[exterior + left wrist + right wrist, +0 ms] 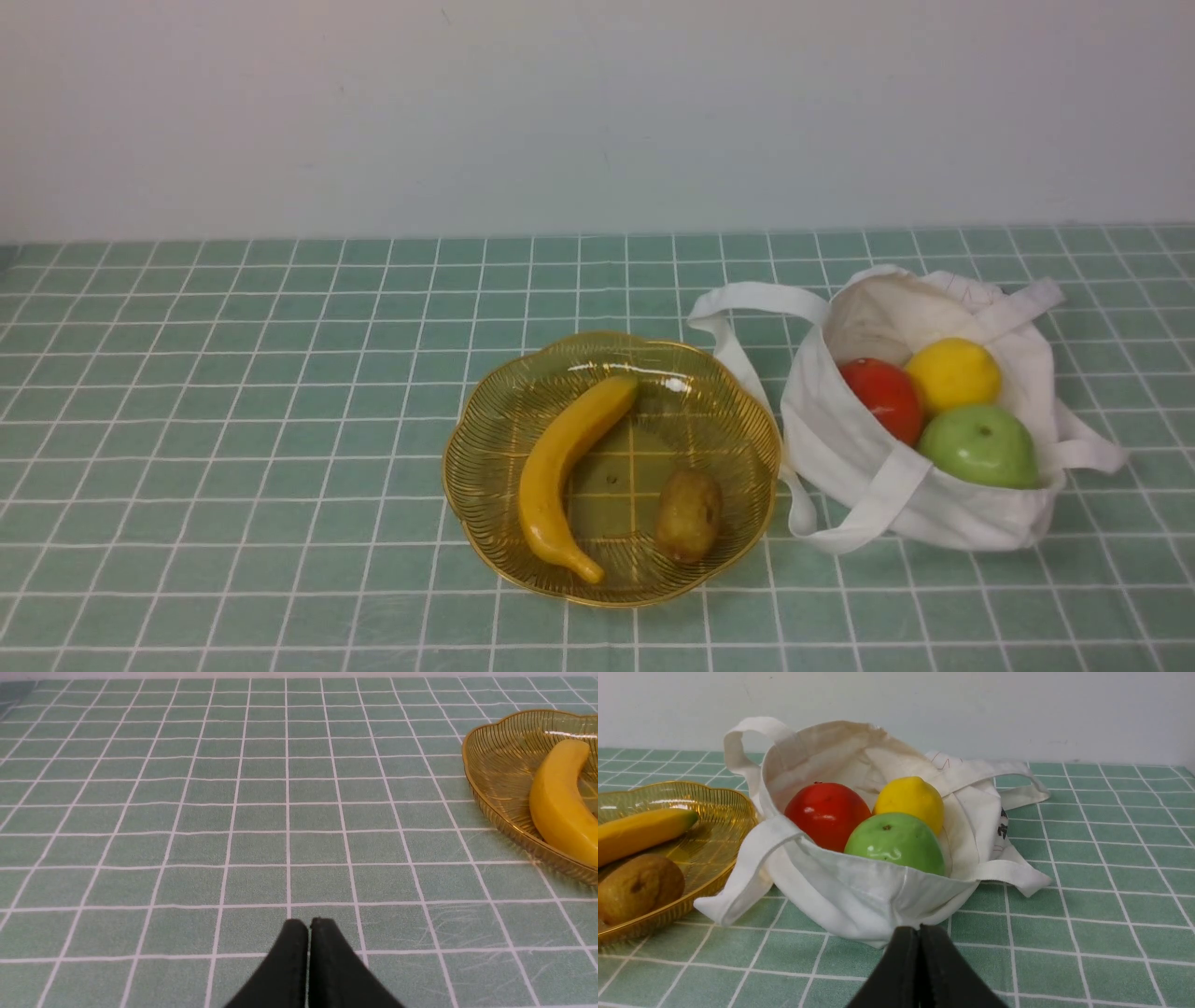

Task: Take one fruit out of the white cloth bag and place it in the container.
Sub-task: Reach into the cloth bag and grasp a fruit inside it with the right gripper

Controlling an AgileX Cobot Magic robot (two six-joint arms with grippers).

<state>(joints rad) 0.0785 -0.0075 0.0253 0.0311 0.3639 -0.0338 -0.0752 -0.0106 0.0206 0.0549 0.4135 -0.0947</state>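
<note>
White bag (840, 448) holds three fruits, dish (611, 597) two; both grippers' fingertips (908, 947) pressed together

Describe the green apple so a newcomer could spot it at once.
Find the white cloth bag on the robot's right, beside the amber dish. Three fruits sit in its open mouth. The apple is the round green one nearest the robot, unlike the red fruit and yellow lemon touching it.

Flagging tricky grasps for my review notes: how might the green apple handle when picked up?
The green apple looks smooth and glossy, so it may slip. Its round shape suggests it could roll. The white cloth bag sags softly, so its edge might drag along.
</note>
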